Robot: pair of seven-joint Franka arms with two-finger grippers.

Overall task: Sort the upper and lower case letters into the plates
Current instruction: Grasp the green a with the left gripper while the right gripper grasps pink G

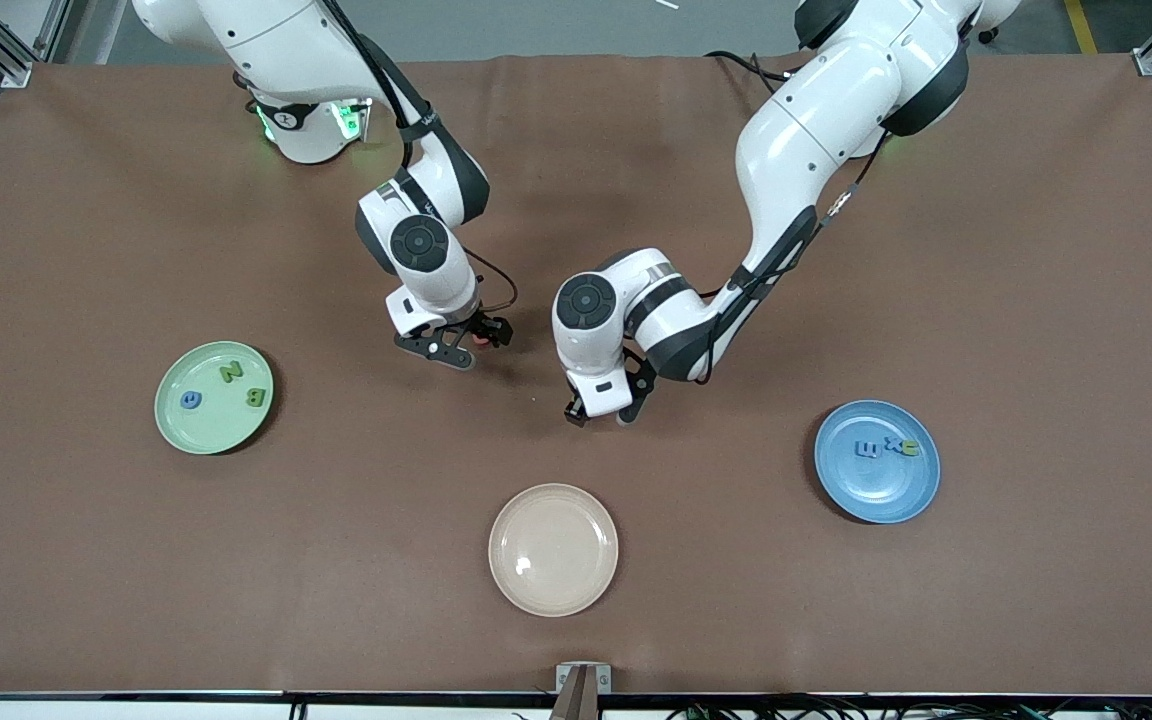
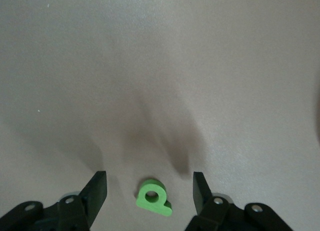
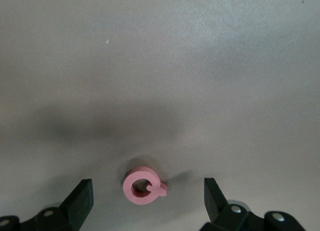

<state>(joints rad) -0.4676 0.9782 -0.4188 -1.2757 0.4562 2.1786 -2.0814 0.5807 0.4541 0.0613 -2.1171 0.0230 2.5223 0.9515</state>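
Observation:
My right gripper is open and low over the table, its fingers either side of a pink letter Q, which shows as a red spot in the front view. My left gripper is open and low over the table, straddling a green letter that is hidden under the hand in the front view. Neither letter is gripped. The pale green plate holds a blue letter and two green letters. The blue plate holds two blue letters and a green one.
An empty cream-beige plate lies nearer the front camera than both grippers, midway between the two coloured plates. The brown table cover spreads wide around everything.

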